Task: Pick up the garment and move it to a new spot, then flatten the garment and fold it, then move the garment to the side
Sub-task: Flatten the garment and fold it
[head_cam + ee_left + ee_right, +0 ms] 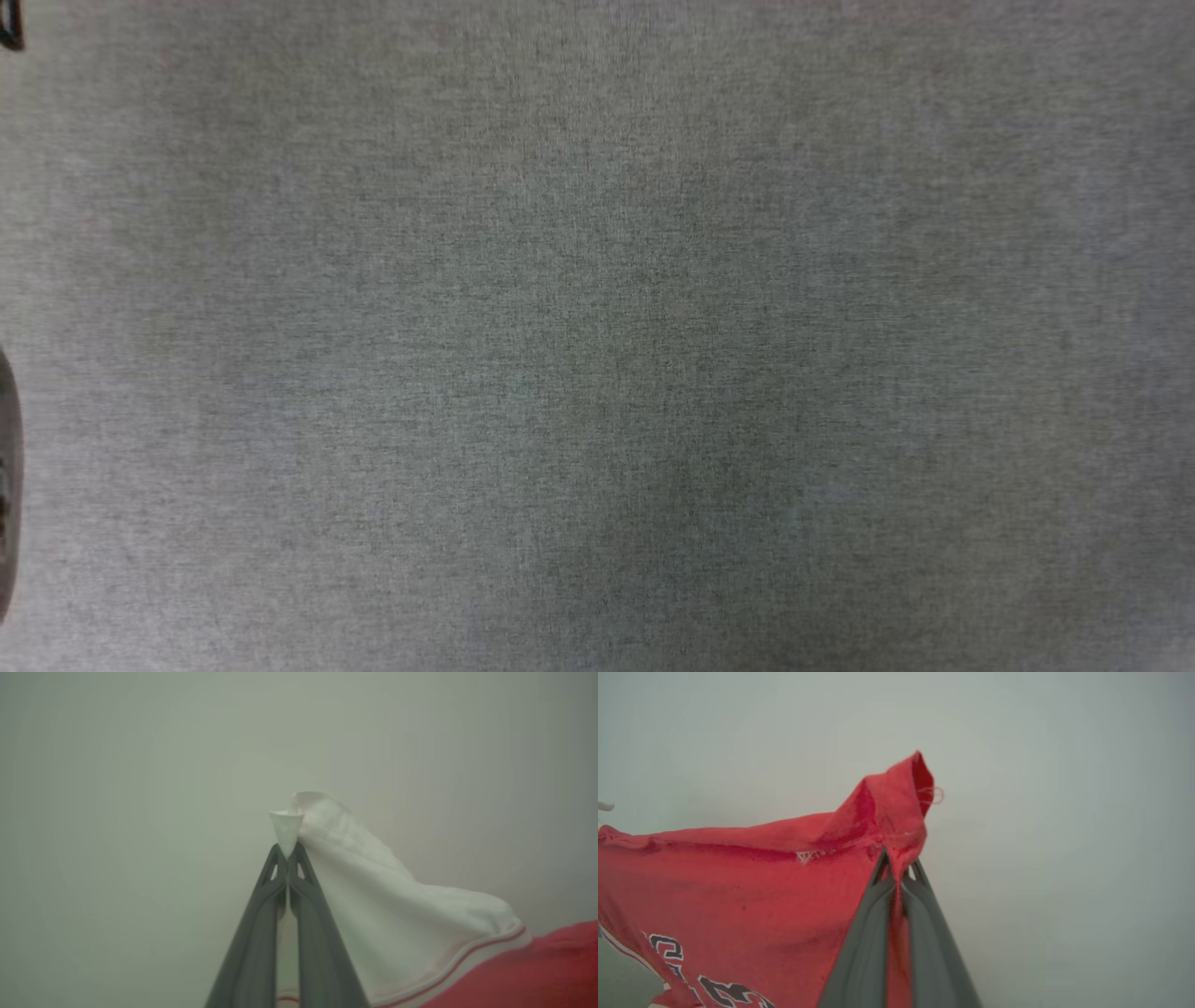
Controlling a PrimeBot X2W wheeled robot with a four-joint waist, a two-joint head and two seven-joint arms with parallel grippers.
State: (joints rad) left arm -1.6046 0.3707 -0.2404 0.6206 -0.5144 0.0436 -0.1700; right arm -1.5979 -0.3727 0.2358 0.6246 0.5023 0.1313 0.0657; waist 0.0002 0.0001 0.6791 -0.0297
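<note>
Now left gripper pinches garment sleeve; right gripper pinches red edge.

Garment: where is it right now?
The garment is gripped at two points: in the left wrist view the left claw pinches its white sleeve, and in the right wrist view the right claw pinches a red edge.

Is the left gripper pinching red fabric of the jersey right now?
No, the left gripper is shut on the white sleeve of the jersey, whose red part sits off to one side.
</note>
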